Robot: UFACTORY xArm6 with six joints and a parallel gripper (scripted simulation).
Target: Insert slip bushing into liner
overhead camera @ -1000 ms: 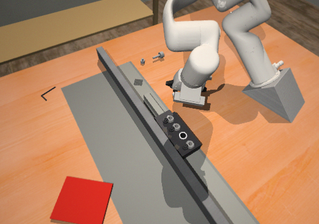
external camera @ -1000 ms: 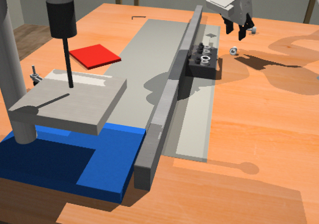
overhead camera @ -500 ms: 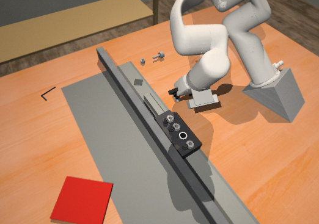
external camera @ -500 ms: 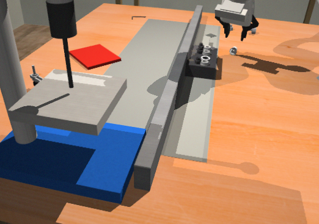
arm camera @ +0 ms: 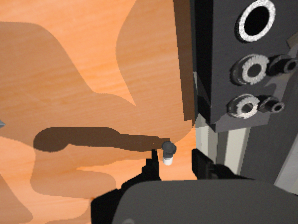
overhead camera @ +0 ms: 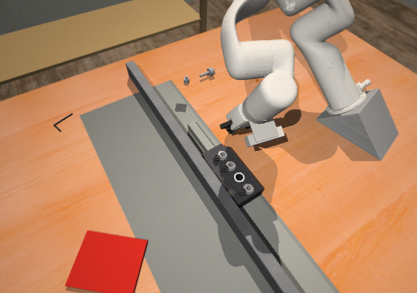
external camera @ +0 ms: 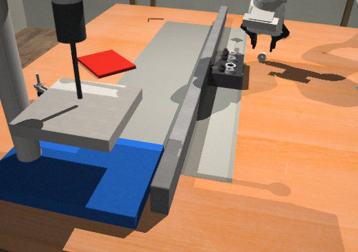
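Observation:
The loose slip bushing (arm camera: 168, 152) lies on its side on the orange table, right of the jig; it also shows in the exterior view (external camera: 262, 57). My gripper (arm camera: 173, 159) (external camera: 263, 46) is open and empty, with its fingertips just above the bushing and to either side of it. In the top view the arm hides the bushing and only the black fingers (overhead camera: 227, 125) show. The dark jig block (overhead camera: 233, 176) sits against the long fence (overhead camera: 176, 136). Its empty liner (overhead camera: 239, 176) is a white ring around a black hole (arm camera: 256, 20). The other liners hold bushings.
A light grey pusher bar (overhead camera: 201, 133) lies behind the jig along the fence. A bolt (overhead camera: 208, 73) and a small part (overhead camera: 186, 80) lie at the back. An Allen key (overhead camera: 63, 122), a red square (overhead camera: 108, 261) and a drill press (external camera: 68, 51) stand left of the fence.

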